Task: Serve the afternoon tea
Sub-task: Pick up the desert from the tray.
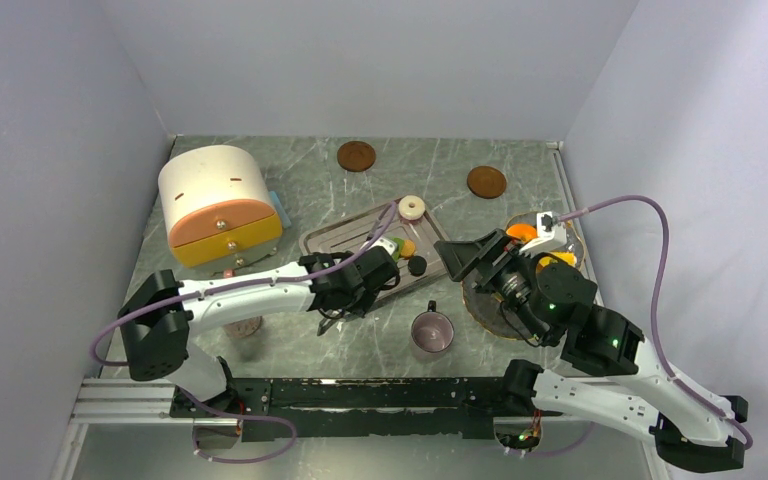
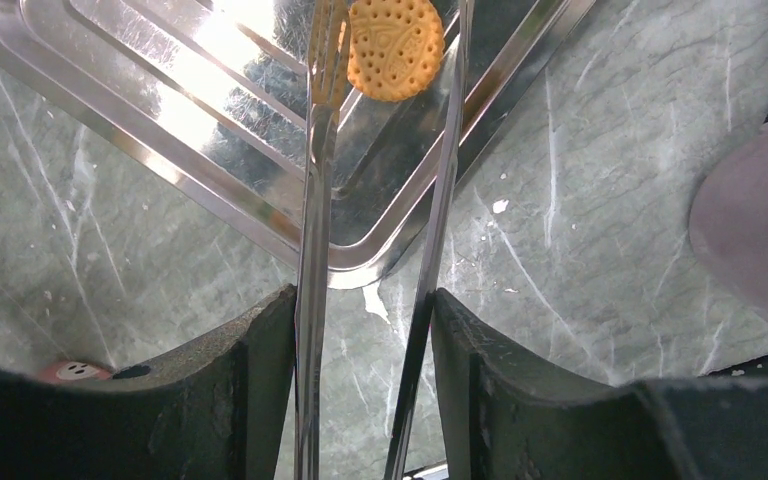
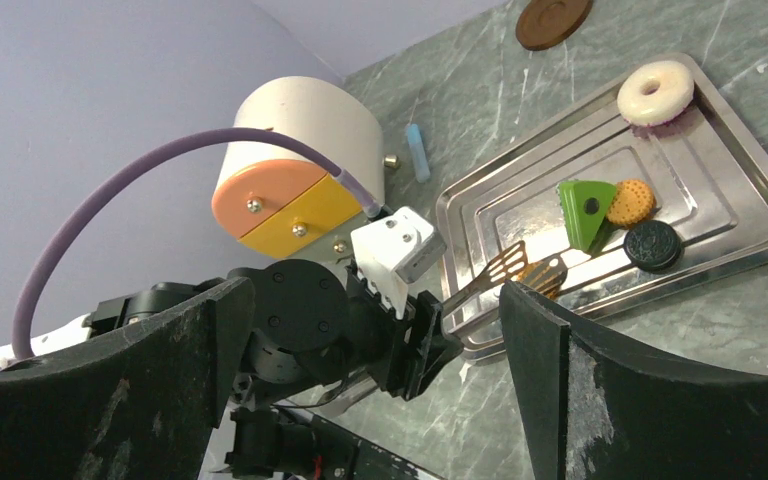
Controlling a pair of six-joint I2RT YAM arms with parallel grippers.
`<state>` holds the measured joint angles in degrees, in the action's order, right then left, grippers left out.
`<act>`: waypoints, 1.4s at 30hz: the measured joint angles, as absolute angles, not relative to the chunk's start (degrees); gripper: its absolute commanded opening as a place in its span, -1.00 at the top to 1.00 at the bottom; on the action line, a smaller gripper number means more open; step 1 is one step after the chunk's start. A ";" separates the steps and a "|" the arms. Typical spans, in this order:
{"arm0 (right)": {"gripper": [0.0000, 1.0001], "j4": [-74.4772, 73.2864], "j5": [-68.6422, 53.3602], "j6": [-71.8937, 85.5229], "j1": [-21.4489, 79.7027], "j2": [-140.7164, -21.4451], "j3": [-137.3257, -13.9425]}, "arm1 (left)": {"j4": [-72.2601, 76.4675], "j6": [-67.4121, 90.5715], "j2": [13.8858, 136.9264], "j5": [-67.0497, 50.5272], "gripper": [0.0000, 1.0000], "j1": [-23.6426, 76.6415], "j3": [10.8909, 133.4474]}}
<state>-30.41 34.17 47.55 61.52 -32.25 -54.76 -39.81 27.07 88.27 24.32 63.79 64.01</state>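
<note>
Left pincer is clamped on steel tongs, whose long axis runs 6 to 12 o'clock in the wrist view. The orange biscuit lies at 12 o'clock on the steel tray, between the spread blades and close against the left one. The tray rim passes under the blades, and the tray floor ahead holds more food. The mug stands on the counter at 3 o'clock, apart. Right pincer gapes empty, farther from the tray.
</note>
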 measured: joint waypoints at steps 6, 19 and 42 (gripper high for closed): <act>-0.94 -30.46 34.33 47.55 61.52 -31.75 -54.74 | -39.70 27.75 86.15 24.36 -0.11 63.79 62.87; -0.93 -30.79 34.35 47.62 61.52 -31.46 -54.74 | -38.98 28.34 86.28 24.32 -0.17 63.79 61.34; -0.93 -30.76 34.35 47.79 61.52 -31.03 -54.72 | -37.52 28.91 87.92 23.66 -0.06 63.79 60.25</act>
<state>-30.76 34.35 47.79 61.52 -31.03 -54.72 -37.52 28.91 87.92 23.66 63.79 60.25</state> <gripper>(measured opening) 0.967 0.534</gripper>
